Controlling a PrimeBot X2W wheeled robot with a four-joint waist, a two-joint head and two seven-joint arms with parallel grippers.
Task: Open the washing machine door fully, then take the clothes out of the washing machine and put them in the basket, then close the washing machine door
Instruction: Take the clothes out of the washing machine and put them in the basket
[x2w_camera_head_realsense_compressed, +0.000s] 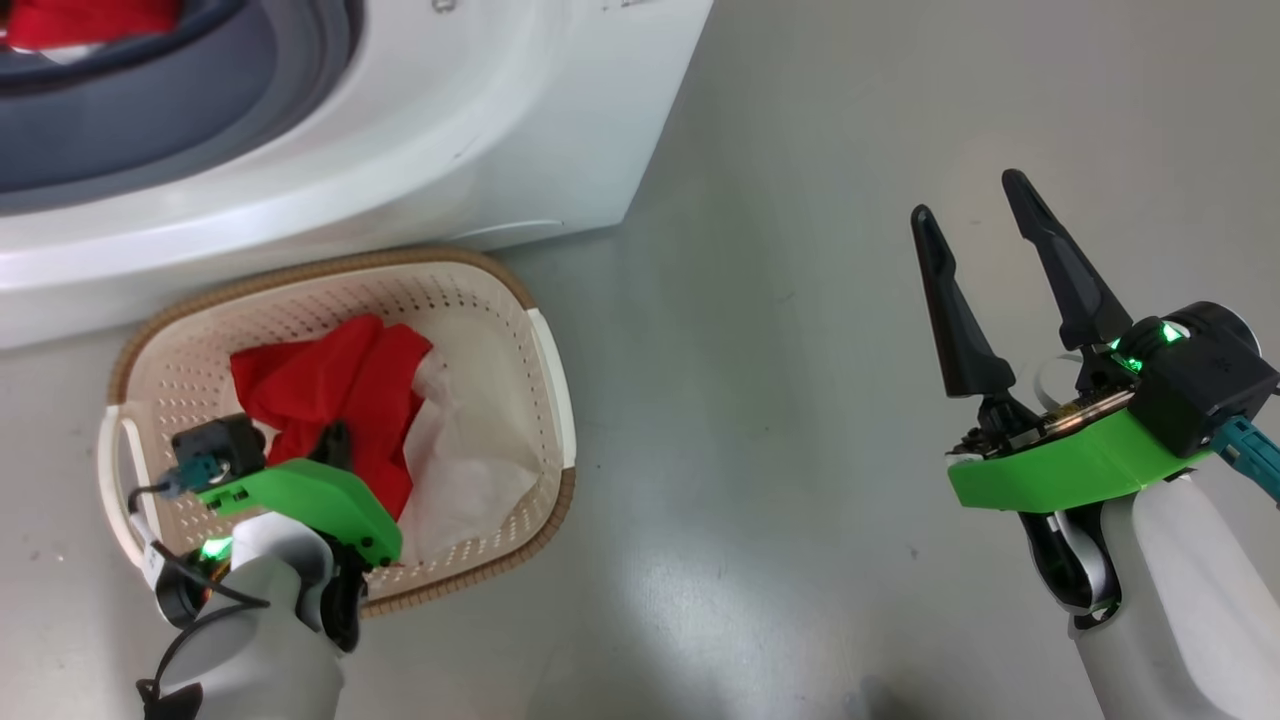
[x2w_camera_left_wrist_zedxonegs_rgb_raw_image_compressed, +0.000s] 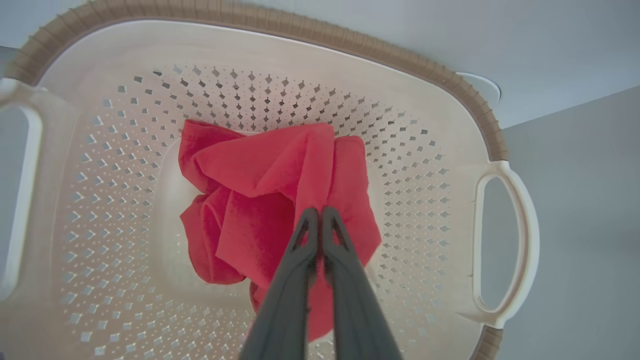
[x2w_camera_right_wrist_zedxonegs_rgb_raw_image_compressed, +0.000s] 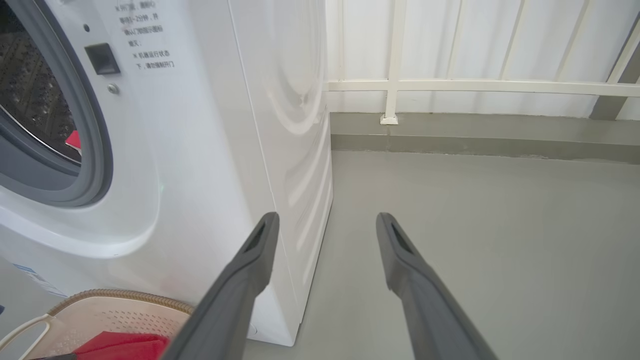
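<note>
Left hand (x2w_camera_left_wrist_zedxonegs_rgb_raw_image_compressed: 316, 215): pinched shut on red garment (x2w_camera_left_wrist_zedxonegs_rgb_raw_image_compressed: 260, 170), inside basket (x2w_camera_head_realsense_compressed: 545, 350).
Right hand (x2w_camera_head_realsense_compressed: 968, 198): open, over floor (x2w_camera_head_realsense_compressed: 800, 420).
Surroundings: washing machine (x2w_camera_head_realsense_compressed: 500, 120) just behind basket.

**Materials and finishes at the washing machine (x2w_camera_head_realsense_compressed: 420, 110)**

The body of the machine is seen as smooth, glossy white; its door ring (x2w_camera_head_realsense_compressed: 150, 120) is shown in matt grey rubber and the drum (x2w_camera_right_wrist_zedxonegs_rgb_raw_image_compressed: 25, 95) in perforated bright metal. The basket (x2w_camera_left_wrist_zedxonegs_rgb_raw_image_compressed: 425, 165) is made of smooth cream plastic, pierced by small holes, with a ribbed brown rim of woven look. The clothes (x2w_camera_left_wrist_zedxonegs_rgb_raw_image_compressed: 260, 200) are shown as soft red cloth with a slightly fuzzy nap. The fingers of the right gripper (x2w_camera_head_realsense_compressed: 966, 195) are formed in matt dark plastic. The floor (x2w_camera_head_realsense_compressed: 800, 400) is finished in smooth grey with a dull sheen.
</note>
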